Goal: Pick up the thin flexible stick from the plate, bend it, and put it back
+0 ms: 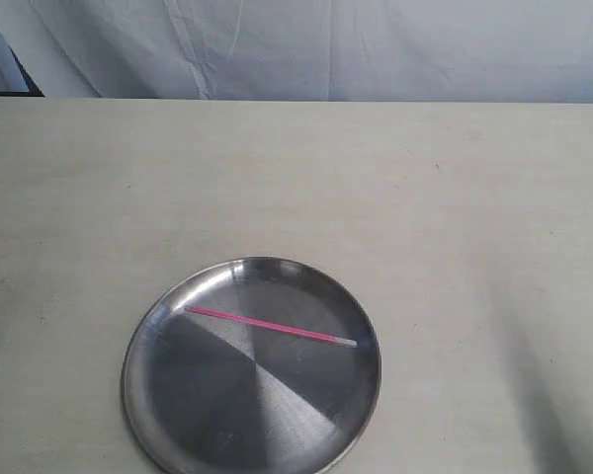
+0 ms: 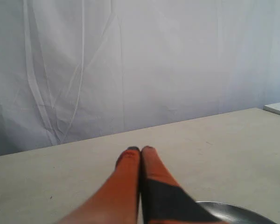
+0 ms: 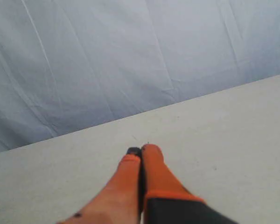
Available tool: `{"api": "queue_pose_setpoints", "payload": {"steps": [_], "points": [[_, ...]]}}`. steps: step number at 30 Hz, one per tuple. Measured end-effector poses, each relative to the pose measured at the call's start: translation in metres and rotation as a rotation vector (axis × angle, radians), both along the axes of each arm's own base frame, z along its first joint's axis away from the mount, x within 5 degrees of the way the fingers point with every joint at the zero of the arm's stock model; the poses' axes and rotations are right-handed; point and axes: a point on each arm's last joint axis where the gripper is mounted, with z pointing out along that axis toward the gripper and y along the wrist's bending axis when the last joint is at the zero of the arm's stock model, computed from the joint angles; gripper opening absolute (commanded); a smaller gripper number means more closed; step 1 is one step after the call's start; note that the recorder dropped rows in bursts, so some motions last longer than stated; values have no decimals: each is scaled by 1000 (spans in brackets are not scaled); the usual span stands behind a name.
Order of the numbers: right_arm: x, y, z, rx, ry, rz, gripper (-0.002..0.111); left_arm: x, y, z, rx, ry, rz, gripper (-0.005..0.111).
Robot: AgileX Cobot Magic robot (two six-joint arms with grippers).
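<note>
On the plate [image 1: 227, 415] the thin flexible stick [image 1: 272, 325] lies flat, untouched. Away from the plate, left gripper [image 2: 140, 149] and right gripper [image 3: 141, 150] — each pressed together, empty.

1. A pale cream surface [image 1: 296, 178], matt and faintly streaked, with a few small dark specks, stretches across the whole exterior view.
2. A round stainless-steel plate [image 1: 217, 415] lies flat on it, shiny grey with a shallow raised rim; the frame cuts off its near edge.
3. Soft grey shadows [image 1: 539, 395] fall across the surface on either side of the plate, well apart from its rim.
4. Far beyond the plate, the left wrist view catches a pale flat slab [image 2: 277, 108] at the surface's edge; whether it rests on the surface cannot be told.
</note>
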Motion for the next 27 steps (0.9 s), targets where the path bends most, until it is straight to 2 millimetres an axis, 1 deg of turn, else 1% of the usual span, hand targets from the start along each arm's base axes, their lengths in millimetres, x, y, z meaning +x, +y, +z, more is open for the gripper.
{"api": "queue_pose_setpoints", "payload": {"steps": [2, 4, 6, 7, 8, 9, 11, 12, 13, 19, 21, 24, 26, 27], "points": [[0, 0, 0, 0, 0, 0, -1, 0, 0, 0, 0, 0, 0, 0], [0, 0, 4, -3, -40, 5, -1, 0, 0, 0, 0, 0, 0, 0], [0, 2, 17, -12, -183, 21, -1, 0, 0, 0, 0, 0, 0, 0], [-2, 3, 27, -14, -299, 35, -1, 0, 0, 0, 0, 0, 0, 0], [-4, 4, 33, 16, -370, 44, -1, 0, 0, 0, 0, 0, 0, 0], [-8, 4, 43, 147, -498, 72, -1, 0, 0, 0, -2, 1, 0, 0], [-14, 2, 54, 356, -641, 120, -1, 0, 0, 0, -2, 1, 0, 0], [-15, 1, 56, 423, -667, 131, -1, 0, 0, 0, -2, 1, 0, 0], [-16, 1, 56, 452, -671, 135, -1, 0, 0, 0, -2, 1, 0, 0], [-17, -4, 57, 578, -705, 121, -1, 0, 0, 0, -2, 1, 0, 0], [-22, -5, 71, 586, -767, 133, -1, 0, 0, 0, -2, 1, 0, 0], [-31, -6, 103, 570, -893, 151, -1, 0, 0, 0, -2, 1, 0, 0], [-31, -5, 125, 487, -920, 135, -1, 0, 0, 0, -2, 1, 0, 0], [-28, -4, 134, 413, -900, 118, -1, 0, 0, 0, -2, 1, 0, 0]]}}
